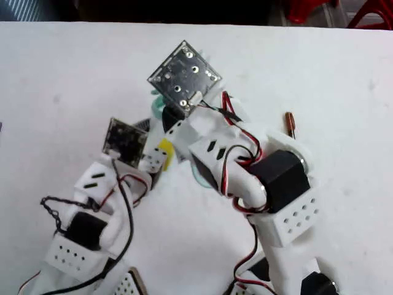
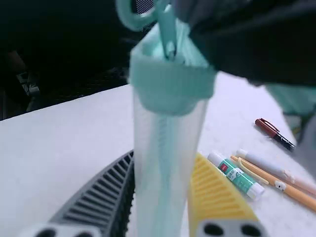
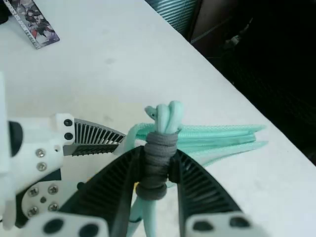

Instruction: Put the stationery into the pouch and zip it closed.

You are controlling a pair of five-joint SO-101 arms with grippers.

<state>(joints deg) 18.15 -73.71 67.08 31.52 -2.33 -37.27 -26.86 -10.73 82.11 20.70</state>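
the left gripper (image 2: 165, 163) is clenched on the pouch (image 2: 168, 89), which stands upright between its grey and yellow fingers. the right gripper (image 3: 157, 163) pinches the pull cord (image 3: 164, 116) between its black fingers. the glue stick (image 2: 236, 175), red pen (image 2: 274, 132) and orange pencils (image 2: 296, 190) lie on the table (image 2: 64, 138) beyond the yellow finger, so filling and zipping both look still to do. the glue stick's label is too small to read.

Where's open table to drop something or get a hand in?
Free: table left of the left pincer, and right of the red pen. Crowded: centre, where that pincer holds the pouch and right pincer grips its pull cord.
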